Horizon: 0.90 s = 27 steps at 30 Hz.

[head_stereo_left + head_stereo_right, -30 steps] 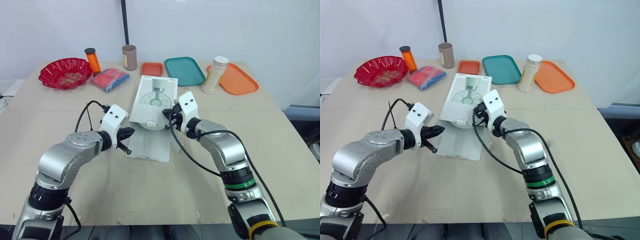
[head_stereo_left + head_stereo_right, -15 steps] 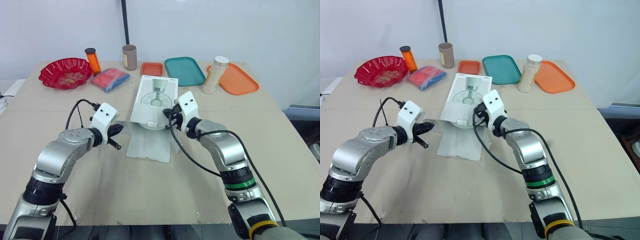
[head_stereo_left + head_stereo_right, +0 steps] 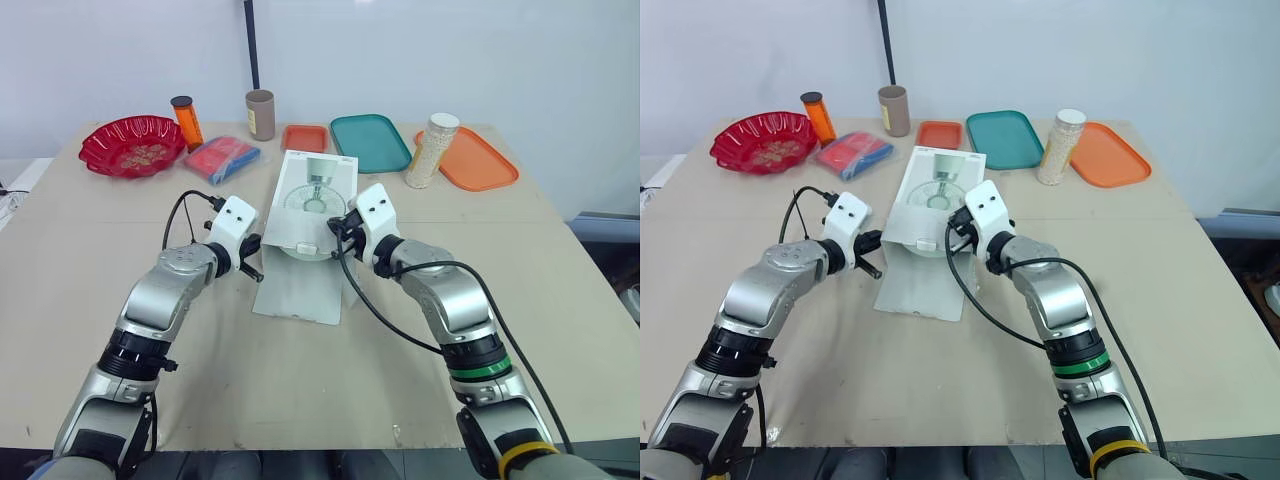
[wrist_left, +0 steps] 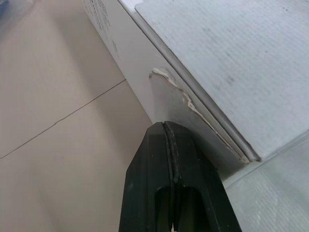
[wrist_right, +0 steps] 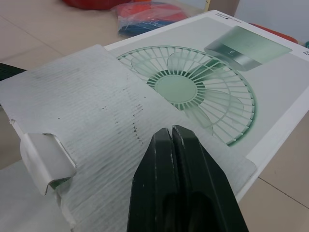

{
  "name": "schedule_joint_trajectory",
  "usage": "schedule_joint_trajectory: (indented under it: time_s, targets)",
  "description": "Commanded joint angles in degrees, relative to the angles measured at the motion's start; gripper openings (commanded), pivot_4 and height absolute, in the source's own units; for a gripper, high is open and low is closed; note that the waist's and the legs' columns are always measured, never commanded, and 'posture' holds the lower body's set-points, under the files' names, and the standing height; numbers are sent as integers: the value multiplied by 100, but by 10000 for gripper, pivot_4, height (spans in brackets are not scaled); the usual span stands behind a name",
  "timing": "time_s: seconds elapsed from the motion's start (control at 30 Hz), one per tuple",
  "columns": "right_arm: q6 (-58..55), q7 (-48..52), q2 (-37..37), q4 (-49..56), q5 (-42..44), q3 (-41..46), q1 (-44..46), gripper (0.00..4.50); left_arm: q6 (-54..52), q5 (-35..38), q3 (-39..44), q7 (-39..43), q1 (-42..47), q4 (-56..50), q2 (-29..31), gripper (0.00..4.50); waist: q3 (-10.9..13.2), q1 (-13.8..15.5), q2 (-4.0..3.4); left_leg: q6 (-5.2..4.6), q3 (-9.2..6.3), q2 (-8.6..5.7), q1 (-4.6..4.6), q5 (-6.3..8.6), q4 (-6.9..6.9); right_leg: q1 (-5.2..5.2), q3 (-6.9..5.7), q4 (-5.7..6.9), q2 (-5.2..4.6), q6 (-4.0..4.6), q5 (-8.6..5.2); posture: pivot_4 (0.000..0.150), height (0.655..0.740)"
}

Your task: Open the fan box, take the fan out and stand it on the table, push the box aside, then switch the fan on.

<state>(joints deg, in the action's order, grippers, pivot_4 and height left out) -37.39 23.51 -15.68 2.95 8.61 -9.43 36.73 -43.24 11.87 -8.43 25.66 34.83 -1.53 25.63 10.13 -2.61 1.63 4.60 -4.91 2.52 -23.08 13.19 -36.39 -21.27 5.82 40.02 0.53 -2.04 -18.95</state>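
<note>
My left arm has swung back in from the side, and the left gripper (image 4: 165, 126) now sits at the left near corner of the fan box (image 3: 312, 200), having been well clear of it half a second ago. The box lies flat between my two grippers. One long flap (image 3: 300, 290) is folded out onto the table (image 3: 300, 390) towards me, and a corrugated flap (image 5: 91, 96) is turned back over the printed lid. I judge the opening as partly done. The fan is not out yet, so standing it up, pushing the box aside and switching it on all remain. The left gripper's fingers are pressed together with nothing between them, and their tip is against the torn side tab (image 4: 166, 89). The right gripper (image 5: 171, 131) is likewise closed and empty, resting over that turned-back flap on the box's right side. Far beyond both grippers, along the back edge, stand a red bowl (image 3: 131, 146), a teal tray (image 3: 370, 142) and a jar (image 3: 430, 150).
</note>
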Motion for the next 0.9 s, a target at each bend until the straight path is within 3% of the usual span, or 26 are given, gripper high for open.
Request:
schedule_joint_trajectory:
  time_s: [0.03, 0.43, 0.57, 0.7, 0.9]
  targets:
    - [-230, -21, 20, -131, -89, -83, -170, 514, 226, -68, 25, 129, 211, -48, -42, 0, 0, -1, 0, 0, 0, 0, 0, 0, 0, 0, 1, 0, 0, 0, 0, 1500, 7400]
    - [-343, -43, 84, -46, -108, -101, -237, 514, -60, -14, 312, 153, -31, -449, 10, 0, 0, -4, 0, 0, 1, 1, -1, 0, 0, -1, 0, 0, 0, 0, 0, 1500, 7400]
    - [-387, -40, 103, -42, -122, -101, -225, 514, -643, 331, 706, 170, -402, -1121, 100, 0, 0, -8, 0, -1, 0, 3, -1, 1, 2, -2, 0, 0, 1, 0, 0, 1500, 7400]
    - [-411, -55, 119, -68, -134, -90, -241, 514, -1618, 1126, 1637, 138, -1410, -2368, 69, 0, -2, -27, 1, -3, 2, 7, 1, 2, 3, -1, 0, 0, 1, 0, -1, 1500, 7400]
    - [-443, -67, 191, -86, -130, -100, -280, 514, -2151, 2080, 2269, 66, -2304, -3446, -373, 0, -14, -3, 20, 0, -1, 6, 5, 1, 2, 4, -2, -1, -2, 2, 1, 1500, 7400]
